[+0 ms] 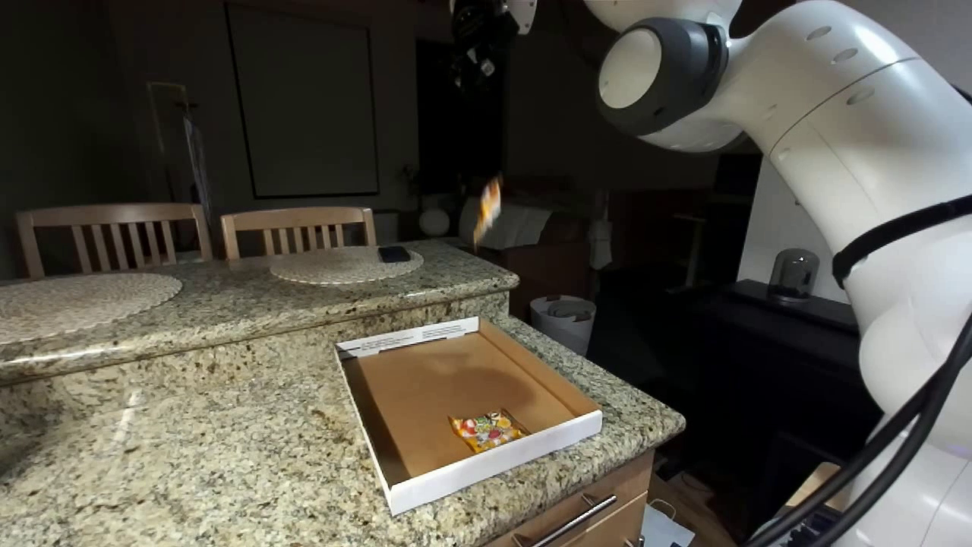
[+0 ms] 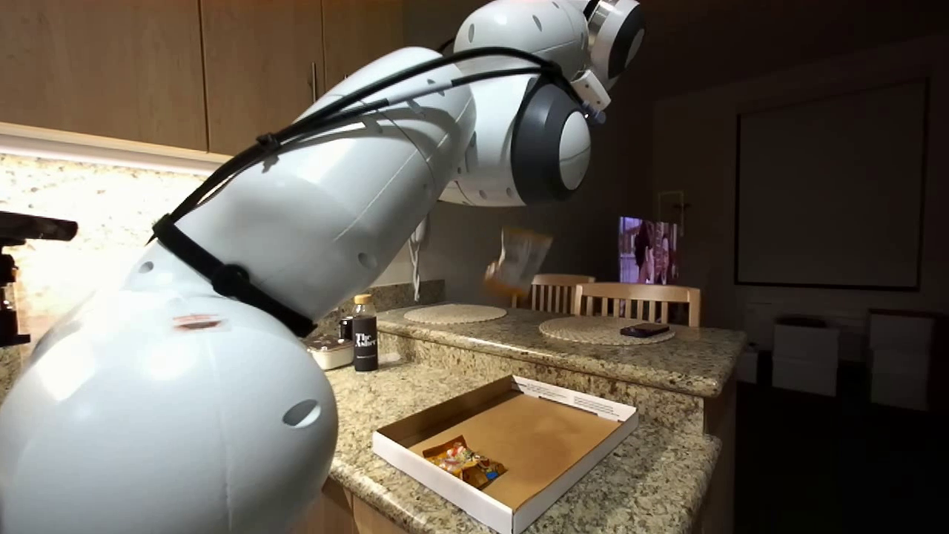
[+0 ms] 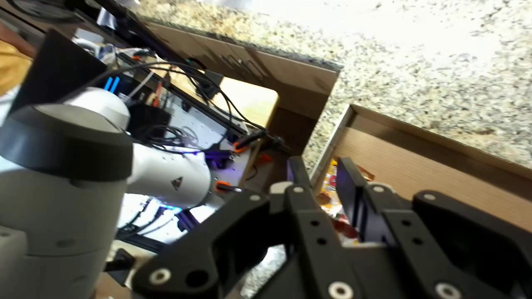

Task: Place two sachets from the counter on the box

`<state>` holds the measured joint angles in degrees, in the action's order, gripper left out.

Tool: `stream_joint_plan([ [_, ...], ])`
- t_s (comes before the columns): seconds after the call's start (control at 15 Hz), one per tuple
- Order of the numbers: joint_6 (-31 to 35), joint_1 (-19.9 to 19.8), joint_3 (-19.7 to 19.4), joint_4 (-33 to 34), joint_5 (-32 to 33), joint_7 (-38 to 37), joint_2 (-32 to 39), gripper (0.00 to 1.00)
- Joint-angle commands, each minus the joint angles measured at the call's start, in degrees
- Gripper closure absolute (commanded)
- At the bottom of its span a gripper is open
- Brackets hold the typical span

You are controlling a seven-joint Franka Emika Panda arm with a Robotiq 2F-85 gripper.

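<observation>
One sachet (image 1: 486,431) lies inside the box (image 1: 433,372), near the wall closest to the robot. A second sachet (image 1: 488,205) is in mid-air above the box, blurred and apart from the gripper; the same airborne sachet (image 2: 519,259) shows its pale side in an exterior view. The box stands on the granite counter (image 1: 228,441). High over the box, my gripper (image 3: 322,165) is open, a gap showing between its fingers. Orange-and-yellow wrapper (image 3: 331,182) appears beyond that gap in the wrist view; I cannot tell whether one or both sachets make it up.
A raised granite ledge (image 1: 425,285) runs behind the box, carrying round placemats (image 1: 326,272) and a phone (image 1: 395,254). Chairs (image 1: 296,220) stand behind it. A dark bottle (image 2: 365,341) and a lidded container (image 2: 331,354) sit farther along the counter.
</observation>
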<state>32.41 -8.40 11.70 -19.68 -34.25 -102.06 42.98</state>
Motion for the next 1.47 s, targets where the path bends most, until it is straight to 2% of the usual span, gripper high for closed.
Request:
stream_joint_plan([
  [0.0, -5.5, -2.7, 2.1, 0.0, -7.9, -12.9, -0.6, 0.45],
  [0.2, -8.0, -3.4, 1.8, 0.0, -10.7, -16.6, -1.4, 0.25],
  [0.47, -11.3, -3.0, 0.6, 0.0, -8.9, -13.6, -3.2, 0.02],
  [0.53, -12.3, -2.1, -0.3, 0.0, -6.4, -10.4, -4.3, 0.00],
  [0.6, -11.7, -1.1, -2.8, -4.1, -1.6, -3.2, -8.1, 0.00],
  [0.73, -13.1, 1.9, -4.3, -0.9, 6.8, 4.0, -8.5, 0.00],
  [0.93, -11.0, 6.6, -6.9, -1.0, 18.8, 15.3, -11.7, 0.00],
  [1.27, -5.2, 15.3, -10.4, -0.1, 32.8, 21.5, -15.7, 0.00],
  [1.4, -1.1, 17.2, -11.5, -0.1, 36.6, 24.6, -16.8, 0.00],
])
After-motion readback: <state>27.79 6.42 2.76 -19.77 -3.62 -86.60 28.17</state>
